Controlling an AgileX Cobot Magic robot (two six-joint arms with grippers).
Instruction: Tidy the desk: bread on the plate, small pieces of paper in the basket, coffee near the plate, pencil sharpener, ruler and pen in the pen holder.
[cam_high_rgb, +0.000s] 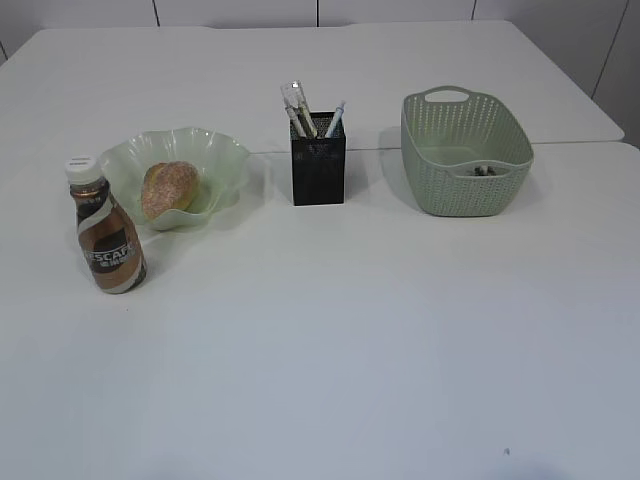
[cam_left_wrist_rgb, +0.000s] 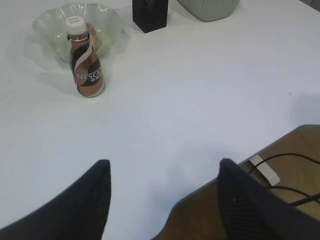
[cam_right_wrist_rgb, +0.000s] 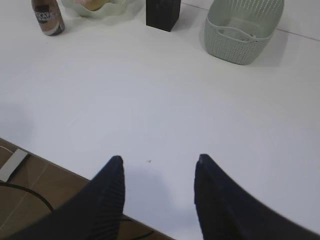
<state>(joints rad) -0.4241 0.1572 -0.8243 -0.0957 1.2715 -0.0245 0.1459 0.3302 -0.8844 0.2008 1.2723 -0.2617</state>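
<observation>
Black ribbed fingers of the left gripper (cam_left_wrist_rgb: 162, 200) are seen spread wide apart in the left wrist view, with nothing held between them; they hang above the near edge of the white table (cam_high_rgb: 360, 340), where a brown floor and dark cables are visible below. The right gripper (cam_right_wrist_rgb: 159, 200) is likewise parted and empty, poised over the table's near edge, touching nothing.

On the left of the exterior view, a pale green wavy-rimmed glass plate (cam_high_rgb: 225, 160) is occupied by a round golden-brown bread roll (cam_high_rgb: 168, 188). Just in front of the plate, slightly to its left, a brown coffee bottle with a white cap (cam_high_rgb: 107, 240) is stood upright on the table; whether it touches the plate cannot be told.

At the middle, a black mesh square pen holder (cam_high_rgb: 318, 172) is filled with several upright items: white pens and what appears to be a ruler (cam_high_rgb: 298, 108) are seen leaning out of its top. A pencil sharpener cannot be made out inside.

To the right, well apart from the holder, a sage-green woven plastic basket with handle cut-outs (cam_high_rgb: 465, 185) is set on the table. Small dark and pale paper scraps (cam_high_rgb: 484, 170) are glimpsed on its bottom near the right wall.
</observation>
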